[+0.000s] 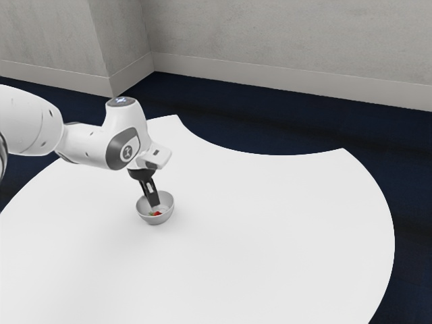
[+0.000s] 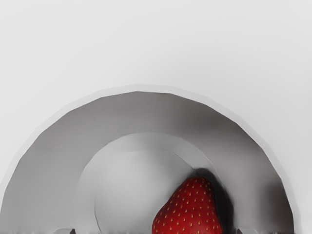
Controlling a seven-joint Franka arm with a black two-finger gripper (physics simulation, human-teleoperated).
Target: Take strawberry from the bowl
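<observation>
Exterior view: the claw (image 1: 154, 204), spread wide, reaches into the grey bowl (image 1: 167, 212), where a red strawberry (image 1: 157, 214) lies.

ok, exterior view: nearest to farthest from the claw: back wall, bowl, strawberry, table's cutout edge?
1. Strawberry and bowl: too close to call, berry inside bowl, both right by the claw.
2. Table's cutout edge: beyond the bowl.
3. Back wall: past the dark floor.
</observation>
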